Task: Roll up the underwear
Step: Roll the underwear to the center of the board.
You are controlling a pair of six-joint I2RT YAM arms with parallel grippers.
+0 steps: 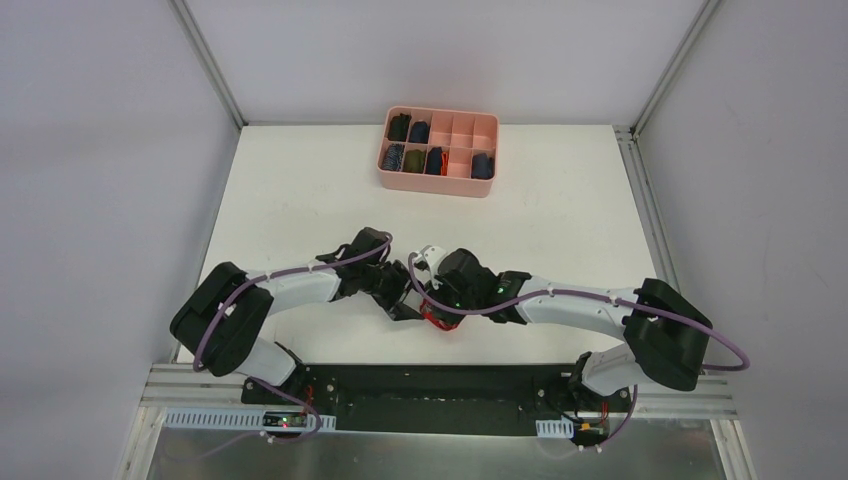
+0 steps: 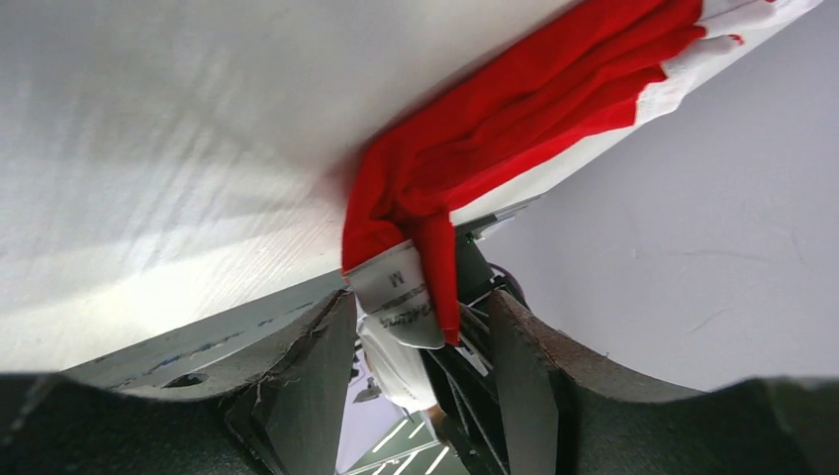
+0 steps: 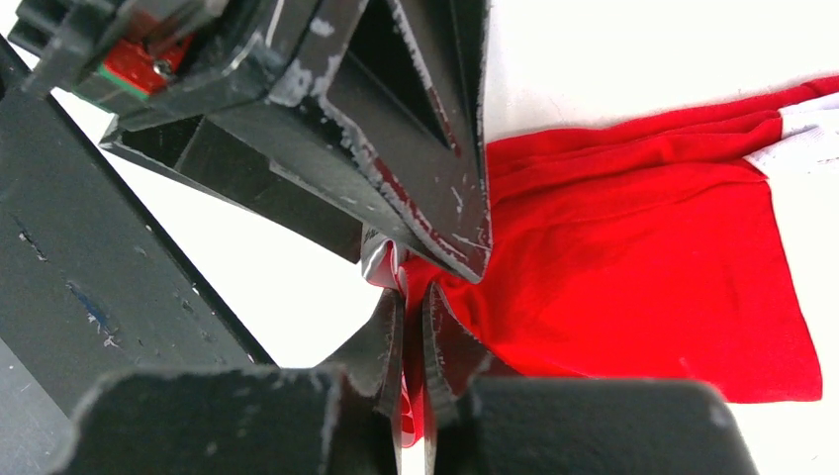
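Observation:
The red underwear (image 1: 437,319) lies bunched on the white table, just under both wrists near the front middle. In the right wrist view it (image 3: 633,247) spreads flat to the right, with a white band at the far edge. My right gripper (image 3: 414,302) is shut on a fold at its left corner. My left gripper (image 2: 419,309) is open. A corner of the red cloth (image 2: 514,119) and its white size label hang between the spread jaws, not pinched. One left finger (image 3: 435,168) shows in the right wrist view, its tip resting against the cloth. The two grippers meet tip to tip (image 1: 420,303).
A pink divided box (image 1: 438,183) stands at the back middle of the table, with several dark rolled garments in its compartments. The table's front edge and a black base rail (image 1: 430,395) lie close in front of the grippers. A small white bracket (image 1: 431,252) sits on one of the wrists.

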